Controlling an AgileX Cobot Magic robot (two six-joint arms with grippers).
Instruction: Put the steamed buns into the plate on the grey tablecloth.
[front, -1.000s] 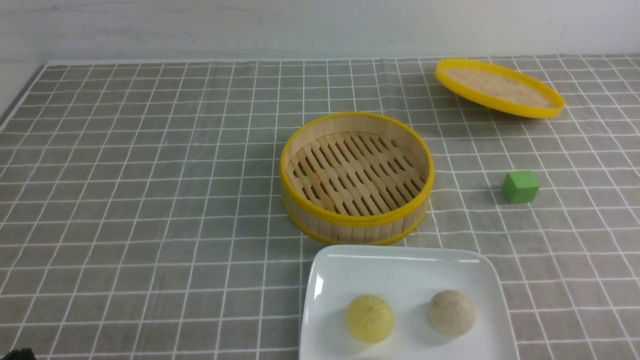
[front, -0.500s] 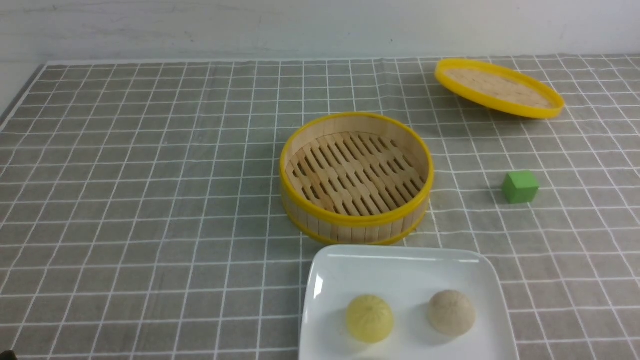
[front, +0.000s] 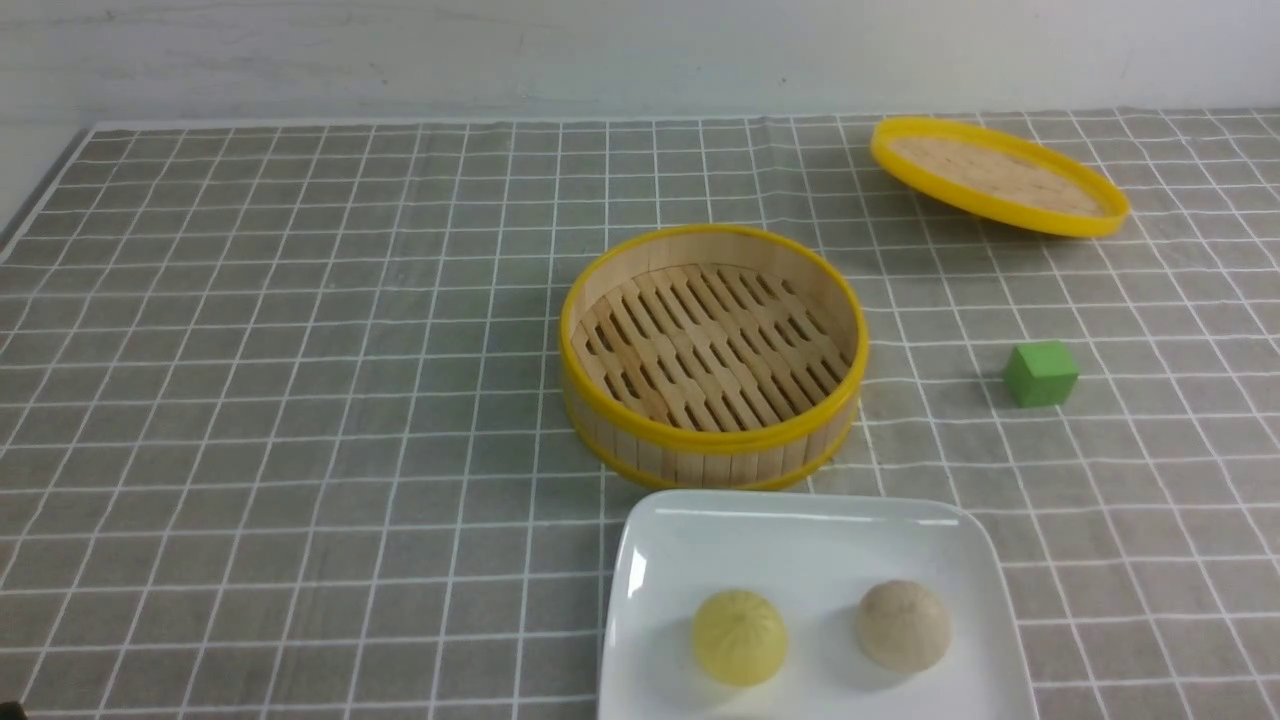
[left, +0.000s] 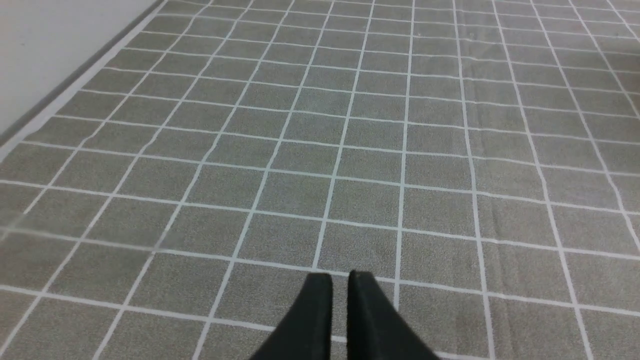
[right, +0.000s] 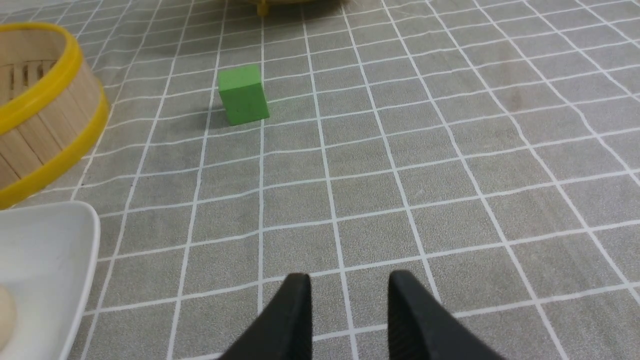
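Observation:
Two steamed buns lie in the white square plate (front: 800, 530) at the near edge of the grey tablecloth (front: 300, 350): a pale yellow bun (front: 740, 637) and, to its right, a beige bun (front: 903, 625). In the right wrist view the plate's corner (right: 50, 240) and a sliver of the beige bun (right: 4, 315) show. My right gripper (right: 349, 276) hovers open over bare cloth to the right of the plate, holding nothing. My left gripper (left: 340, 274) is shut and empty, over bare cloth near the table's left edge. Neither gripper shows in the front view.
The yellow-rimmed bamboo steamer basket (front: 712, 350) stands empty just behind the plate. Its flat lid (front: 1000, 175) lies tilted at the back right. A green cube (front: 1041, 373) sits right of the basket, ahead of my right gripper (right: 242, 95).
A dark bit of my left arm at the front view's bottom left corner has almost slipped out of frame. Buns, plate, basket, lid and cube have not moved.

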